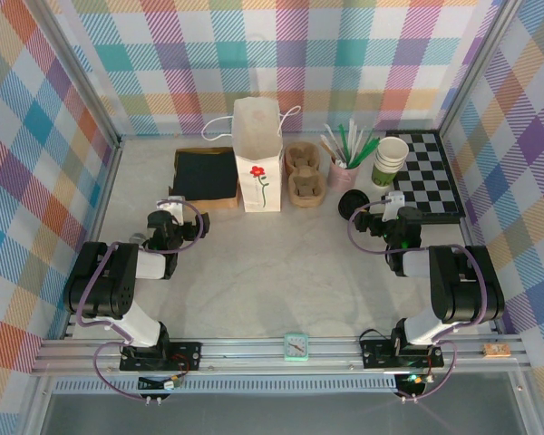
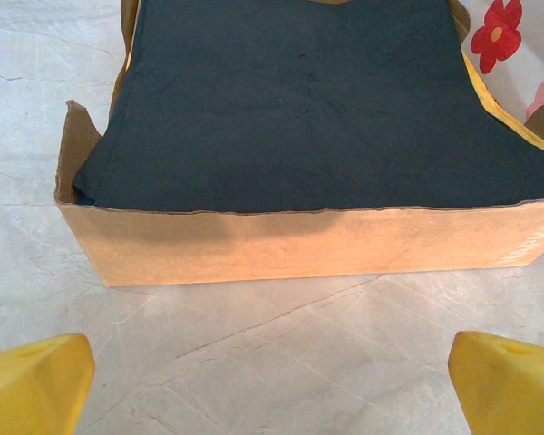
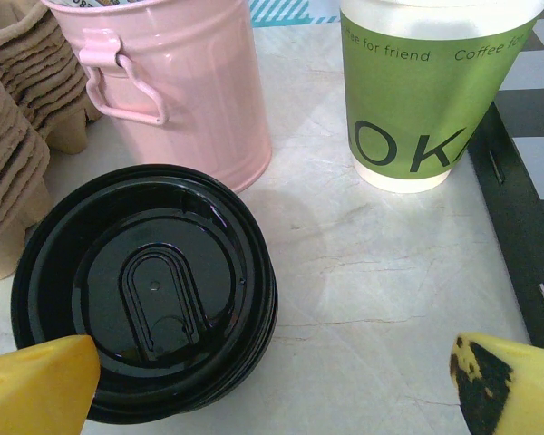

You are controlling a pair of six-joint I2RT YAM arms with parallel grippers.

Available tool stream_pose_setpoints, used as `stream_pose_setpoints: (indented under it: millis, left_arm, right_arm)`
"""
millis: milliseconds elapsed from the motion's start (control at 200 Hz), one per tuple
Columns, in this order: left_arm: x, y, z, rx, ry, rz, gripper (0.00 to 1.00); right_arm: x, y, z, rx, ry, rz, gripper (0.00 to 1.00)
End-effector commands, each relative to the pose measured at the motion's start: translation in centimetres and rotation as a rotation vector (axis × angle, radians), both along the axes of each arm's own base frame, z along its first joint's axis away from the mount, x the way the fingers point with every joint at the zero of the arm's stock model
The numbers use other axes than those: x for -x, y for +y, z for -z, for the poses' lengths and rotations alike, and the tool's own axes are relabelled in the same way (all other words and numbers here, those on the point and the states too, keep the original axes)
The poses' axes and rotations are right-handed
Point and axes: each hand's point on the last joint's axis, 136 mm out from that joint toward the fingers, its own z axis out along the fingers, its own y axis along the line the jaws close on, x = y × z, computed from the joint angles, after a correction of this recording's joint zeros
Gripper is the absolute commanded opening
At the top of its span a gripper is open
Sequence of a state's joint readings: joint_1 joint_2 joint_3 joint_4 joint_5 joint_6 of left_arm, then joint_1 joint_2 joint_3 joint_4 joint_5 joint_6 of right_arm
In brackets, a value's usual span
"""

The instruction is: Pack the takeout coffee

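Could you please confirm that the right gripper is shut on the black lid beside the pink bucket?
Not quite. The right gripper is open, with its jaws wide apart and holding nothing. The black lid does sit beside the pink bucket. The right wrist view shows this.

Bright even light from above, soft faint shadows — sharp focus, mild reflections

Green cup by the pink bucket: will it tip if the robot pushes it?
Probably, if pushed high: the green cup stands tall on a base narrower than its top. It looks like paper, so it's likely light. Squeezed hard, its walls might dent.
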State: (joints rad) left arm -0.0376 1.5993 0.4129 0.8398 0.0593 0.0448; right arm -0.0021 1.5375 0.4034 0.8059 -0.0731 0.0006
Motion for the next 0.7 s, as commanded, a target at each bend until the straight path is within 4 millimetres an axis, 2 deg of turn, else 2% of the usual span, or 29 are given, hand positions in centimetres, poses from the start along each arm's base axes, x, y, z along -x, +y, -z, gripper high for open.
stream_pose_setpoints:
  millis: [0,200,350,430,530,615,675,690]
  left_arm:
    - [-0.3,0.3,-1.1,0.003,-0.036,-0.011,1.00]
    - [-0.5,1.2,-1.3,-0.024,-0.031,-0.086,1.00]
    - [-0.6,1.9,-2.8,-0.046,0.010,-0.140,0.99]
    - [-0.6,1.8,-3.4,-0.056,0.010,-0.147,0.98]
    - [-0.4,1.8,-3.8,-0.084,0.034,-0.176,0.98]
    - [-0.4,1.7,-4.6,-0.082,0.066,-0.198,0.98]
    - [-0.3,1.9,-5.3,-0.067,0.076,-0.230,1.00]
    - [-0.3,1.9,-5.6,-0.059,0.076,-0.239,1.00]
  right_arm:
    - [-0.5,0.0,-0.9,-0.009,-0.027,-0.008,0.99]
    - [-0.4,0.1,-1.3,-0.009,-0.026,-0.015,0.99]
    - [0.5,1.0,-4.0,0.000,0.014,-0.049,0.99]
    - [1.5,1.8,-6.1,0.024,-0.043,-0.077,0.99]
    - [2.8,1.8,-8.6,0.033,-0.095,-0.066,0.99]
    - [3.4,1.2,-10.7,0.013,-0.081,-0.014,0.99]
    - [3.8,-1.1,-11.6,-0.086,0.000,0.170,0.99]
    - [4.5,-1.8,-10.8,-0.109,0.076,0.233,0.99]
